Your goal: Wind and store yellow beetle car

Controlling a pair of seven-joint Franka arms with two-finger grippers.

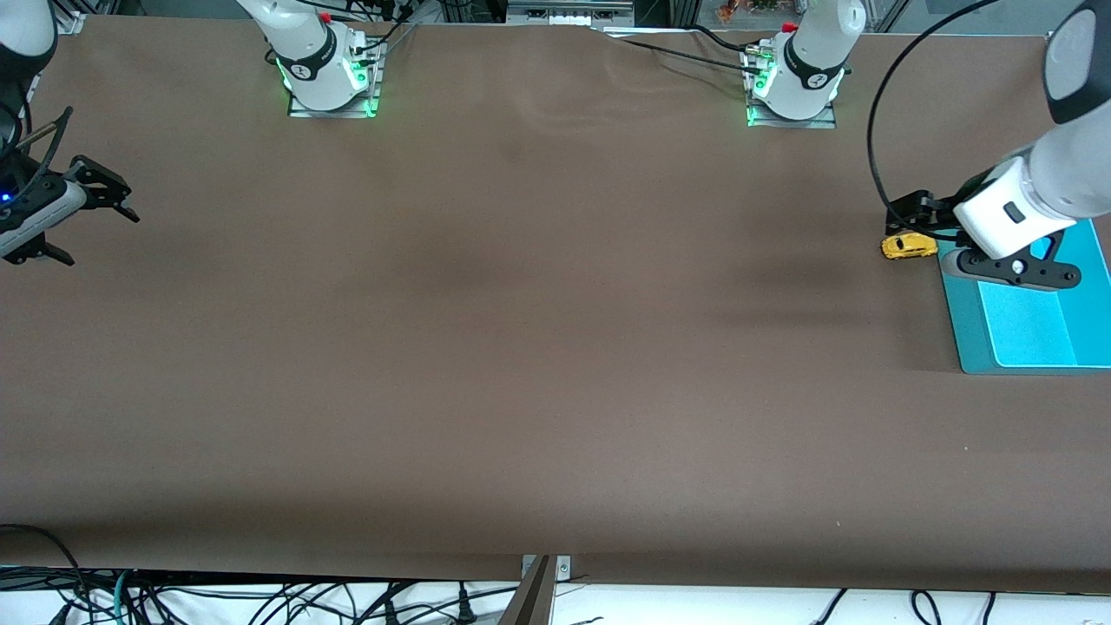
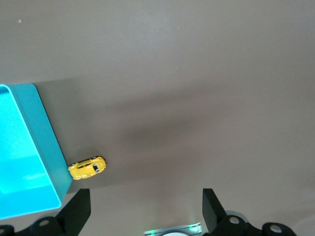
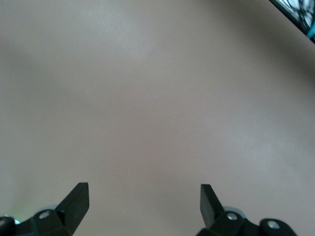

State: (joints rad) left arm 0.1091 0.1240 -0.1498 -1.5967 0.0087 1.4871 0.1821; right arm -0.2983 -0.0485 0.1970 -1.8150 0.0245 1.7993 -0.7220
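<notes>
The left tool (image 1: 911,211) is high over the desk (image 1: 521,347) at the left arm's end, its fingers spread wide with nothing between them, as the left wrist view shows. That open stance over the yellow beetle car (image 1: 909,246) suits a descent to grip it. The car sits on its wheels on the desk, touching or just beside the outer wall of the teal tray (image 1: 963,330), which looks to be where it will be stored. That wall crowds one side of the car, so a finger may have little room there. The right tool (image 1: 95,193) moves, fingers spread and empty, above the right arm's end of the desk.
</notes>
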